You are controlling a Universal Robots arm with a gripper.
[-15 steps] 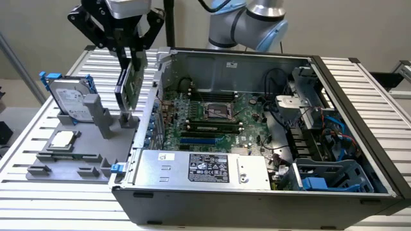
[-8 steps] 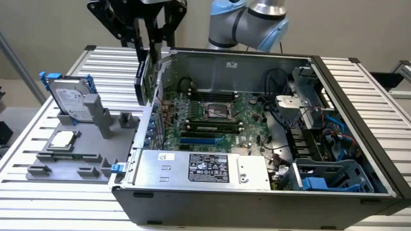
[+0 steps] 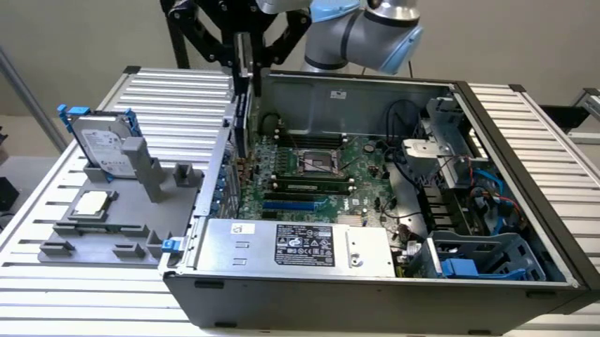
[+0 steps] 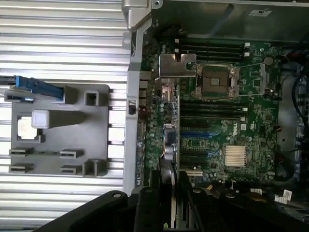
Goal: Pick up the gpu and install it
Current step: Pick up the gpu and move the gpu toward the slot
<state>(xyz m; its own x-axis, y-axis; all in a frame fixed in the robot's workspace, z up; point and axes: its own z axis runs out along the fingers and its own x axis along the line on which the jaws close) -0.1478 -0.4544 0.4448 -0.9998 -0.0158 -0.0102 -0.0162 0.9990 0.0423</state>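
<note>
The gpu (image 3: 246, 105) hangs on edge, a thin dark card held upright over the motherboard's (image 3: 324, 165) side nearest the exterior view's left, just inside the case wall. My gripper (image 3: 244, 64) is shut on its upper edge, black fingers (image 3: 218, 38) on either side. In the wrist view the gpu (image 4: 174, 140) runs edge-on away from the gripper (image 4: 173, 198), and its silver end bracket (image 4: 177, 65) sits at the far end near the case's rear wall. The card's lower edge is above the expansion slots (image 4: 198, 153); I cannot tell whether it touches them.
The open computer case (image 3: 375, 291) holds a power supply (image 3: 291, 246), memory sticks (image 3: 310, 186), cables and a blue drive cage (image 3: 478, 263). On the exterior view's left, a grey fixture (image 3: 103, 232) carries a silver hard drive with blue rails (image 3: 105, 144) and a processor chip (image 3: 91, 203).
</note>
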